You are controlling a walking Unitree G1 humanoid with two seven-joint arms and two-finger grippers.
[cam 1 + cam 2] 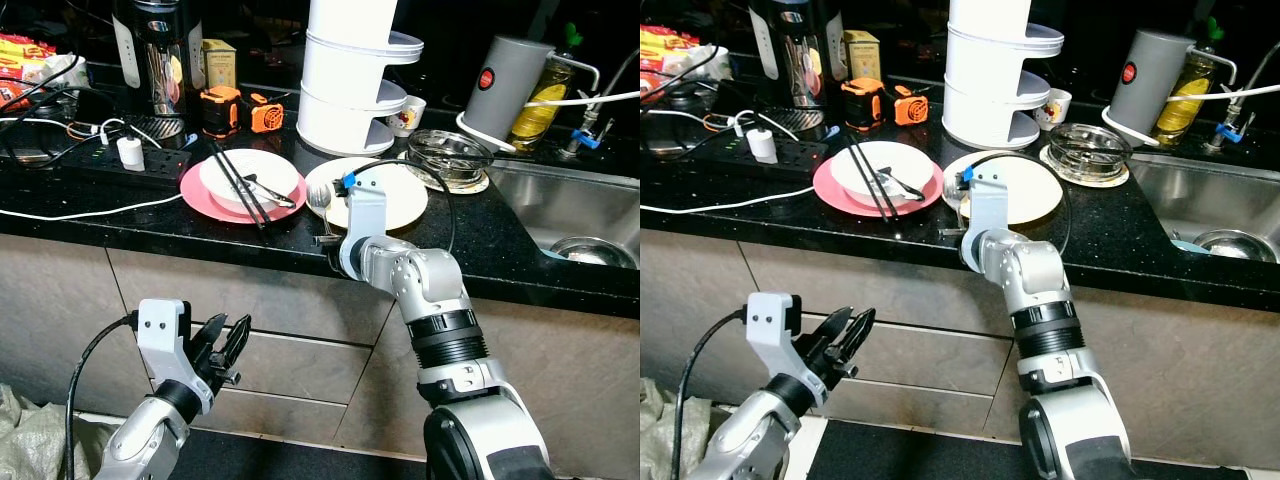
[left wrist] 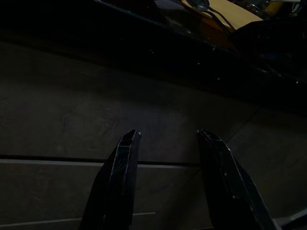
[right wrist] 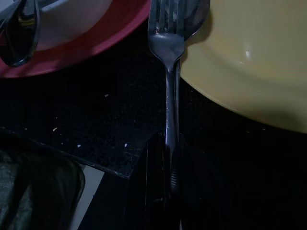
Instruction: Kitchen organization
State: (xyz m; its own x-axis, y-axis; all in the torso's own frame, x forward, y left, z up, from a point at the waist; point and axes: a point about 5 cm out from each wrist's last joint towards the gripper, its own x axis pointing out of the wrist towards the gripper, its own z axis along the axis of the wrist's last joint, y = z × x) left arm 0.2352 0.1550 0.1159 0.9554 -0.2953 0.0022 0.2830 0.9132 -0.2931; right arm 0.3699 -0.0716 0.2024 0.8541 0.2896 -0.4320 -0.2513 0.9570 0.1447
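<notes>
While the left gripper [image 1: 228, 352] hangs low in front of the grey cabinet fronts [image 1: 200, 290] with its two black fingers spread apart and nothing between them, the right gripper [image 3: 165, 158] is up at the front edge of the black desk [image 1: 120, 225], clenched on the handle of a metal fork [image 3: 168, 62]. That fork points away from the edge, its tines reaching the gap between the pink plate [image 1: 200, 200] and the cream plate [image 1: 400, 200], with the head overlapping the cream plate's rim, apparently touching it, though the close view is too dark to be sure. On the pink plate sits a white bowl [image 1: 225, 175] with black chopsticks [image 1: 238, 185] laid across it and a spoon [image 1: 272, 193] beside them. Behind the plates stands a white tiered container [image 1: 350, 90], and a glass dish [image 1: 448, 155] rests near the steel sink [image 1: 560, 205].
</notes>
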